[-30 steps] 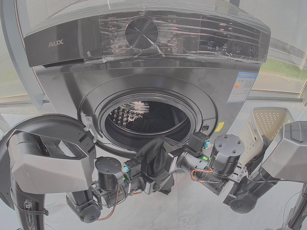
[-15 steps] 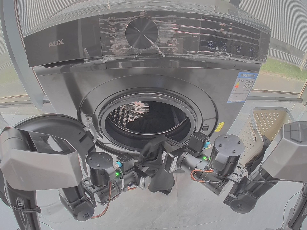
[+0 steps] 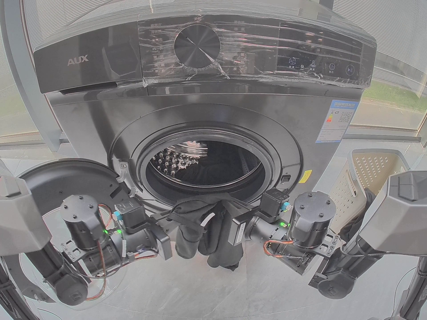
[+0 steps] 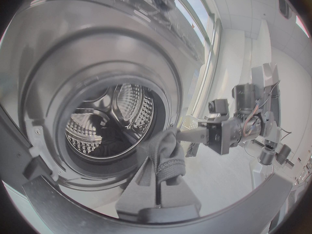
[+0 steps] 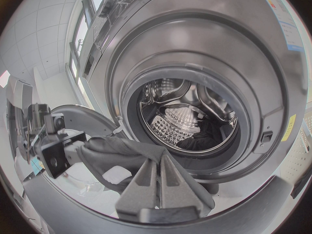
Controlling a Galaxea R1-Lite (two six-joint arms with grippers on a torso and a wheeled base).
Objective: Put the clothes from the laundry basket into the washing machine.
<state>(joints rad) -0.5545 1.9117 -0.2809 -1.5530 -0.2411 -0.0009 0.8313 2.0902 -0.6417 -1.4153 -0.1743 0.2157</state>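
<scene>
Head view: grey floor (image 3: 275, 290), wide windows (image 3: 396, 107).

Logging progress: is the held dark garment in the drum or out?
Out. The dark garment hangs between the left end effector and right end effector, in front of the drum.

My upper-arm shells (image 3: 396, 214) were pale grey, angular and faceted. Both the left joint cap (image 3: 79, 207) and right joint cap (image 3: 313, 206) were round, black, ringed with small screws. Bare orange cables (image 3: 275, 244) looped at each wrist, with green LEDs (image 3: 282, 224) lit beside them. The black box cameras (image 3: 272, 200) had cyan plugs. Fingers on my left gripper (image 4: 157, 179) and right gripper (image 5: 159, 166) were grey wedges with rough-textured pads.
</scene>
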